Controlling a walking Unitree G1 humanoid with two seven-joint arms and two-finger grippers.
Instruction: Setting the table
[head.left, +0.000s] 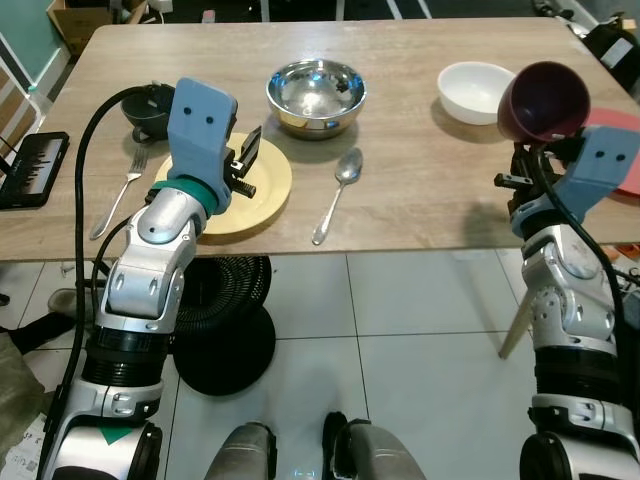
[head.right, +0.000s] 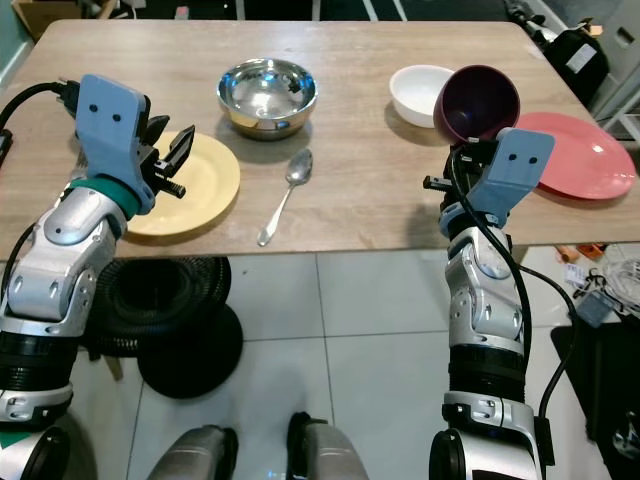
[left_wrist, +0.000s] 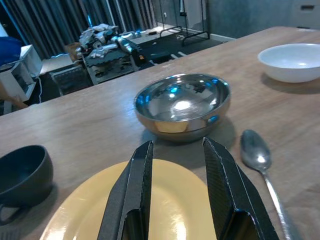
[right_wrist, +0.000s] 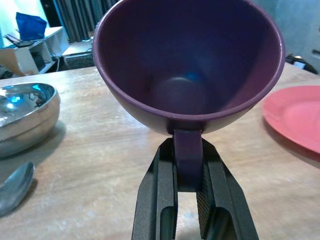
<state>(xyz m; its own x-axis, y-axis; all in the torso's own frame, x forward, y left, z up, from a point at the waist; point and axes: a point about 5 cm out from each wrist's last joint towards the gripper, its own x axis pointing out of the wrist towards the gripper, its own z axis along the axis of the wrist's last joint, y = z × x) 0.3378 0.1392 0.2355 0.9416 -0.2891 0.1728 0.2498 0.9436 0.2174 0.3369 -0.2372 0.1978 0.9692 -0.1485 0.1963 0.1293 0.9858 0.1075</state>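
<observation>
My left gripper (left_wrist: 177, 146) hovers open just above the yellow plate (head.left: 270, 185) near the table's front edge, with nothing between its fingers. Beyond the plate stands a steel bowl (head.left: 315, 95). A spoon (head.left: 337, 195) lies to the plate's right and a fork (head.left: 120, 190) to its left. A dark cup (head.left: 148, 108) sits at the back left. My right gripper (right_wrist: 188, 150) is shut on the handle of a purple cup (head.left: 545, 100), which it holds tilted above the table's right side. The cup hangs between a white bowl (head.left: 473, 92) and a red plate (head.right: 580, 155).
The wooden table (head.left: 420, 200) ends at a front edge close to my body. A black round base (head.left: 225, 310) stands on the tiled floor under the table. A dark device (head.left: 35, 165) lies on the table's left end. A wooden leg (head.left: 515, 325) slants down at the right.
</observation>
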